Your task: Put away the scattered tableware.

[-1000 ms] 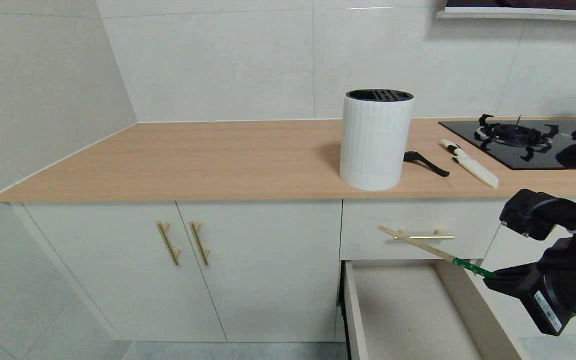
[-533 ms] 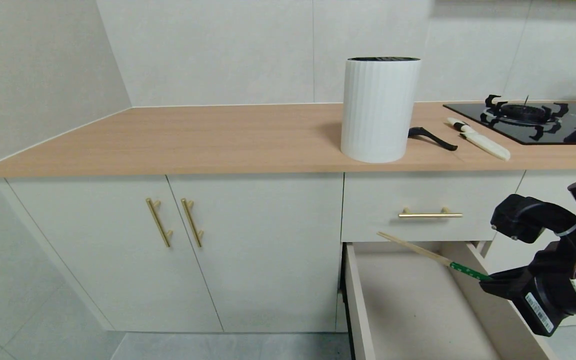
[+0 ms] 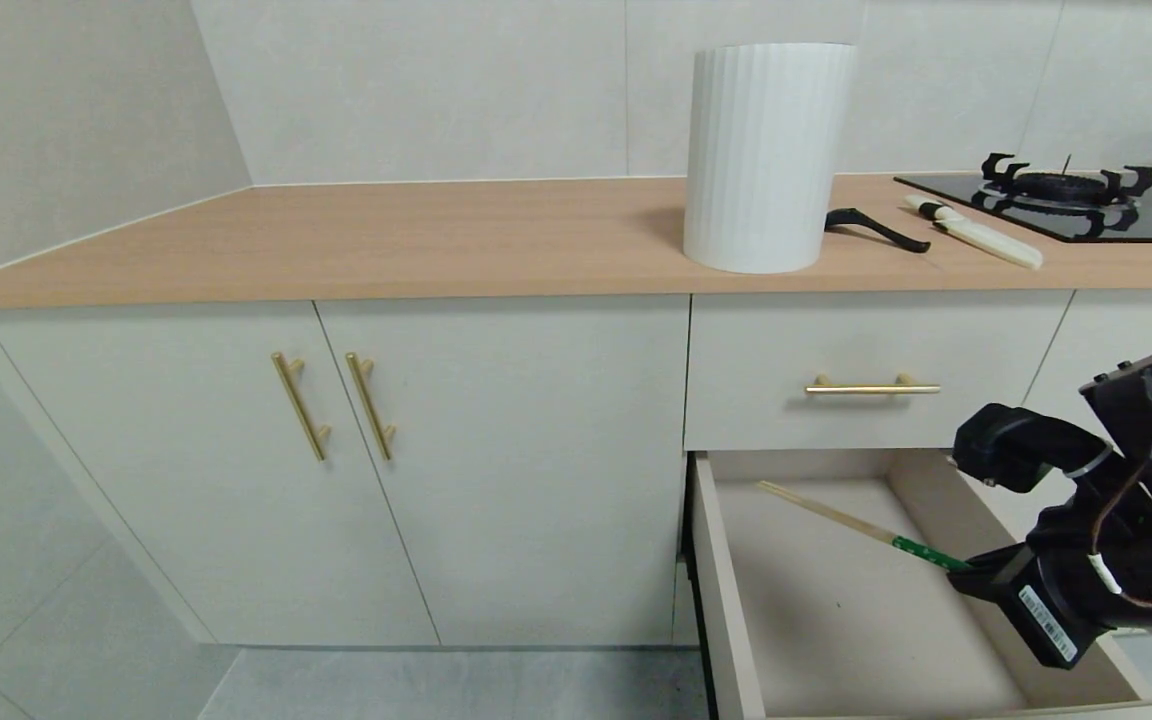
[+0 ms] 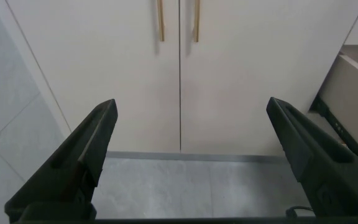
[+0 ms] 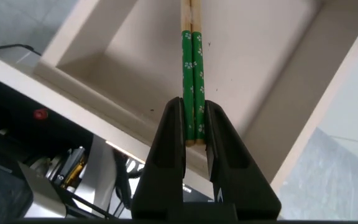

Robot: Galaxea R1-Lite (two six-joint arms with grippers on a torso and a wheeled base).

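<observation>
Our right gripper [image 3: 976, 578], seen from the head, is clamped on the green end of the chopsticks [image 3: 836, 513], which slant over the open drawer [image 3: 718, 580]; a knife [image 3: 981, 238] and a black-handled tool [image 3: 876, 228] lie unstowed on the counter [image 3: 386, 235]. From the left wrist, our left gripper [image 4: 191, 155] gapes wide and empty (cabinet doors [image 4: 179, 81] beyond). From the right wrist, the chopsticks hang above the drawer floor; we judge the task nearly done.

Wooden chopsticks [image 3: 861, 524], matt drawer [image 3: 836, 625], woodgrain countertop [image 3: 436, 240]
</observation>
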